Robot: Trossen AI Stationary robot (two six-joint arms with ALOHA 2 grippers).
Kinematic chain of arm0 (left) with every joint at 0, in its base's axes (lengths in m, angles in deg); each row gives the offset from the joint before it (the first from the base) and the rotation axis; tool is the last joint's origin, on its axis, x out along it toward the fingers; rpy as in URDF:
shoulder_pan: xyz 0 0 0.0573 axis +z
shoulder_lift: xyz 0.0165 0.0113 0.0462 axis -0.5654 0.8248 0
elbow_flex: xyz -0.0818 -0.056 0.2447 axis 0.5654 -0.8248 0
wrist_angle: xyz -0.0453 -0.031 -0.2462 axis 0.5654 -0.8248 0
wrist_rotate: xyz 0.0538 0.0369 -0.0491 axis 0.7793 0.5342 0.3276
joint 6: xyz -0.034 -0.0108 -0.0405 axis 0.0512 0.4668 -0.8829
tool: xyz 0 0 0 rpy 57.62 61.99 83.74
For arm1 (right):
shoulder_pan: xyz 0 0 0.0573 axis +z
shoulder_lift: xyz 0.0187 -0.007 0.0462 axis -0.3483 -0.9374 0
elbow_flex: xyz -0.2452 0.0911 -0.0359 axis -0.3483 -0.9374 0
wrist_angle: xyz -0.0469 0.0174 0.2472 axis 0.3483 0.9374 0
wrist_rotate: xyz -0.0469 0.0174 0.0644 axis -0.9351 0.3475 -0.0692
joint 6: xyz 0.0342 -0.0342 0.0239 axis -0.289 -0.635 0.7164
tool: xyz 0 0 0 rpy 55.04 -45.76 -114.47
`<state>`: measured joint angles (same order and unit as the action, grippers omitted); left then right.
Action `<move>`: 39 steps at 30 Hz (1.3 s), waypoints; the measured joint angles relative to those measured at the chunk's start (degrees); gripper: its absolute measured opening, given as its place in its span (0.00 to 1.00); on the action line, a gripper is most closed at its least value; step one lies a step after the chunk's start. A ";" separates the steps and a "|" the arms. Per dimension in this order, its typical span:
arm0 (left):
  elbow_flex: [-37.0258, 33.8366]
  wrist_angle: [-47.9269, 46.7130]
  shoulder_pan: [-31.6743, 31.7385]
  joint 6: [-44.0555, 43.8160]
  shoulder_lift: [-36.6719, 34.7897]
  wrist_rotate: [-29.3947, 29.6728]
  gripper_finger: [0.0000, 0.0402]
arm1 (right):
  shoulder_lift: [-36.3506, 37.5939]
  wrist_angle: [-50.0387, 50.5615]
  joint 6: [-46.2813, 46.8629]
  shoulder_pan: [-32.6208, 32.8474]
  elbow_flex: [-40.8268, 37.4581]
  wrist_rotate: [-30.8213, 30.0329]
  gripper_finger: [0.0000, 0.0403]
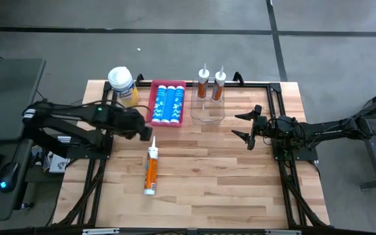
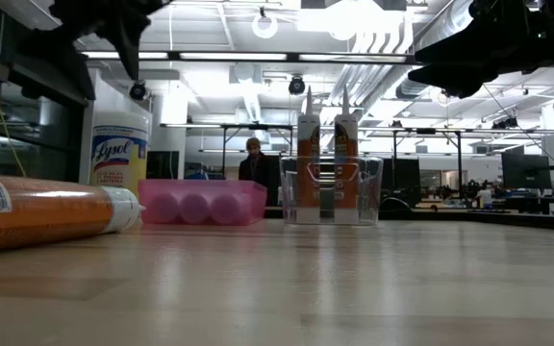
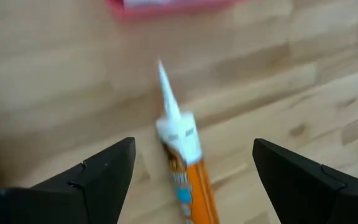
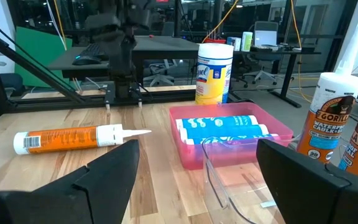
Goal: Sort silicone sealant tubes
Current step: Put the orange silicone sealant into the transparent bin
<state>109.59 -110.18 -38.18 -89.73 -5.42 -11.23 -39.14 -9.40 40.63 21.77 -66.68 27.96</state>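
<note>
Here, my left gripper (image 1: pixel 150 136) hovers wide open and empty above the nozzle of the orange tube (image 1: pixel 151 170) lying flat on the table (image 1: pixel 240 189); my right gripper (image 1: pixel 245 126), spread and empty, waits beside the clear bin (image 1: pixel 207 112).

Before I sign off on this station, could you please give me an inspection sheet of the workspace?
Surface: wooden table, bare at the front.
Job's things: three blue tubes lie in the pink tray; two orange tubes stand in the clear bin; one orange tube lies loose on the table.
Clutter: yellow wipes canister beside the tray.
Grippers: left gripper open above the loose tube; right gripper open, near the bin.
Cables: black ones on the table by both arms.
Surroundings: a person and desks behind.
</note>
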 joint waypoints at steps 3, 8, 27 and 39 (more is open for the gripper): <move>-0.04 0.71 0.00 -0.61 3.38 -5.17 0.79 | 0.00 0.00 0.02 0.00 0.00 0.00 0.80; -0.07 4.25 -1.63 -0.67 9.09 -10.60 0.79 | -0.06 -0.02 0.00 -0.01 0.00 -0.01 0.80; -0.07 8.78 -4.53 1.40 15.80 -12.96 0.88 | -0.19 0.42 0.02 -0.01 0.02 -0.01 0.80; -0.09 15.56 -9.75 11.20 15.78 -14.43 0.97 | -0.20 0.39 0.02 0.00 0.02 0.00 0.80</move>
<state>109.50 -94.62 -47.92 -78.53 10.35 -25.67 -39.34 -9.01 40.64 21.77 -66.66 27.96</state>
